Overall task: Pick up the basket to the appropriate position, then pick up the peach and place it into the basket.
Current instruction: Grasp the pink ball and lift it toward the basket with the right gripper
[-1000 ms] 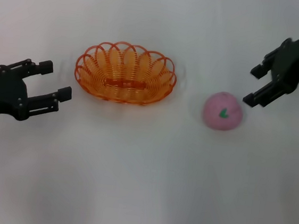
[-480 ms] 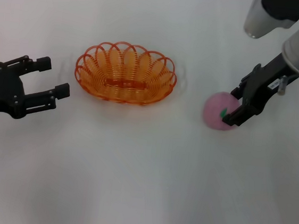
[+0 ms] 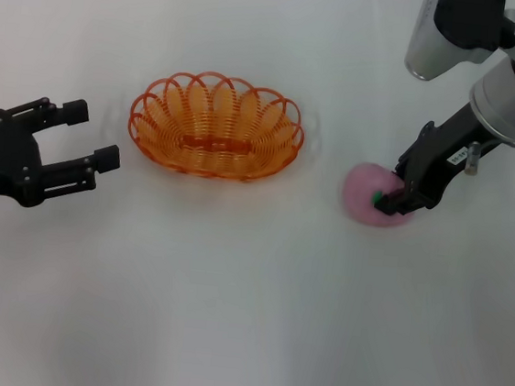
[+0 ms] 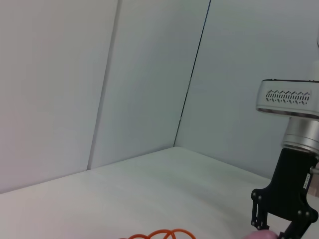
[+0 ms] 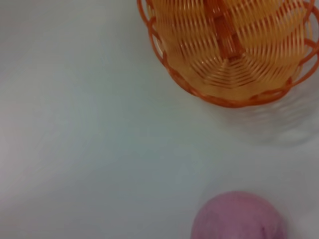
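Observation:
The orange wire basket [image 3: 217,126] stands on the white table, empty. The pink peach [image 3: 366,197] lies to its right, on the table. My right gripper [image 3: 398,186] is down over the peach's right side, its fingers closing on it. My left gripper [image 3: 96,135] is open and empty, just left of the basket and apart from it. The left wrist view shows a bit of the basket rim [image 4: 159,234], the top of the peach [image 4: 259,236] and the right gripper [image 4: 279,225] above it. The right wrist view shows the basket [image 5: 229,50] and the peach [image 5: 238,216].
The white table [image 3: 229,291] spreads wide in front of the basket and the peach. Pale walls [image 4: 99,74] stand behind the table in the left wrist view.
My right gripper has come down and to the left, from beside the peach onto it. The peach has shifted slightly left. The left gripper and the basket have stayed put.

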Motion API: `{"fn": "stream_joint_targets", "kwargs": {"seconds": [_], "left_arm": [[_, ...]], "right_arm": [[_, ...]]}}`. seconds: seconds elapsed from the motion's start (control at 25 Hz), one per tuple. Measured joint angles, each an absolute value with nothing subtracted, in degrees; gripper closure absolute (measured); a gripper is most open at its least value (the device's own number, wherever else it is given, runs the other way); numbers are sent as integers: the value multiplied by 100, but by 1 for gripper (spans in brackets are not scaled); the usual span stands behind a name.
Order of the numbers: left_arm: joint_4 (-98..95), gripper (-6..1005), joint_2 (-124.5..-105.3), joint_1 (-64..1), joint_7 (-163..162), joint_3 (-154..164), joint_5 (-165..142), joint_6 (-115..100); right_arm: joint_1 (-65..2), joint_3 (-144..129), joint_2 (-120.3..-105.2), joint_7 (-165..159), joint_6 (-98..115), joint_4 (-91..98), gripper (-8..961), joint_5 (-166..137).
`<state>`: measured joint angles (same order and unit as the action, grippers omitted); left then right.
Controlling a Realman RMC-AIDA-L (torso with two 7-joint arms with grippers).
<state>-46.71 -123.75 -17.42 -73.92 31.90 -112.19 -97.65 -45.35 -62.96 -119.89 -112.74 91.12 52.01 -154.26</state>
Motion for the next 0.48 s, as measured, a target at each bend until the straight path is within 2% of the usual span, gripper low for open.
{"fn": "stream_joint_targets", "kwargs": {"seconds": [0.08, 0.28, 0.48], "left_arm": [[-4665, 202, -12375, -1740, -7392, 3190, -11218, -9765], [-4658, 202, -12375, -1732, -7392, 3190, -11215, -9773], [-4677, 201, -12375, -1737, -7454, 3190, -11214, -9776]], "right_arm": [[-4535, -6244, -11985, -11296, 9115, 5227, 497, -15419], [-4519, -6031, -11947, -11415, 9443, 5563, 661, -15171], [-4532, -5596, -11944, -11426, 10007, 6240, 700, -14888]]}}
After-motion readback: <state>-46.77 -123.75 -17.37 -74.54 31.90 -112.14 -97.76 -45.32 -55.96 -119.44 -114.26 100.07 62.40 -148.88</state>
